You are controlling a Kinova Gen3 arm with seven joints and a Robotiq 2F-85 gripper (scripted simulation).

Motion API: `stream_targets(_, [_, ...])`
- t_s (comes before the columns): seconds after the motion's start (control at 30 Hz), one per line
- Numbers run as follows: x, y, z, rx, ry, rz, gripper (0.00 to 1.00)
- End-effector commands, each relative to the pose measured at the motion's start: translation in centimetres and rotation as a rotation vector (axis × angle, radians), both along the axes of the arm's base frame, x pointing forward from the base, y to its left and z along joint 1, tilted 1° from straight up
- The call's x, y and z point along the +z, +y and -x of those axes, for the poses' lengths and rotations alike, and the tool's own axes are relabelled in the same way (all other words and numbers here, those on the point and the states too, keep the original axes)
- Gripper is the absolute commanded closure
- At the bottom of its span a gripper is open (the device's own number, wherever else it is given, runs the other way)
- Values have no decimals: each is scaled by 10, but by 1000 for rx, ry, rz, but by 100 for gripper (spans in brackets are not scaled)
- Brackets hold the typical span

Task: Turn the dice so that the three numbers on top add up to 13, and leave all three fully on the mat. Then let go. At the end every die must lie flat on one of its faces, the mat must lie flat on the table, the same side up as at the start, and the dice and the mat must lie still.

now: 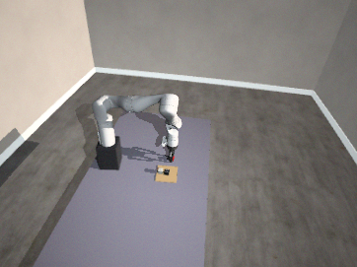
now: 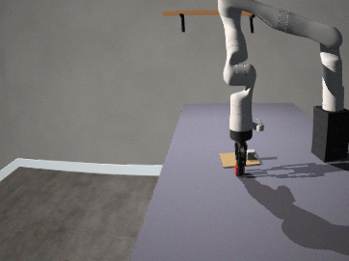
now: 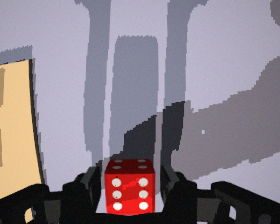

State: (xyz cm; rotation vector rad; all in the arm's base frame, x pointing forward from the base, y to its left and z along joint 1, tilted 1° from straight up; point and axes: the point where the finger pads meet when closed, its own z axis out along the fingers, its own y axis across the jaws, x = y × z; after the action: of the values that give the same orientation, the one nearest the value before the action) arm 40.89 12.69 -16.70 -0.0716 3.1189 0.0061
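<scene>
A red die (image 2: 236,170) (image 3: 130,192) stands off the mat, on the table beside it. In the wrist view its bright upper face shows six pips and a darker side face shows four. My gripper (image 1: 172,159) (image 2: 240,172) (image 3: 130,179) points down with its fingers part-way open, one on each side of the red die, with narrow gaps showing. A white die (image 1: 160,170) (image 2: 251,154) and a black die (image 1: 167,171) sit close together on the tan mat (image 1: 172,179) (image 2: 227,161) (image 3: 17,125). Their pips are too small to read.
The purple-grey table top (image 1: 133,218) (image 2: 193,213) surrounds the mat. The black base block (image 1: 108,155) (image 2: 330,135) of the arm stands on the table. A brown shelf (image 2: 202,13) is on the back wall. Arm shadows fall across the table around the red die.
</scene>
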Motion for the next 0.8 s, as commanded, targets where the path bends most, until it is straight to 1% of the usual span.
stream_targets(0.0, [1, 0, -1, 0, -2, 0, 54])
stream_targets(0.33, [1, 0, -1, 0, -2, 0, 54])
stream_targets(0.37, [1, 0, -1, 0, -2, 0, 74])
stream_targets(0.77, [1, 0, -1, 0, -2, 0, 74])
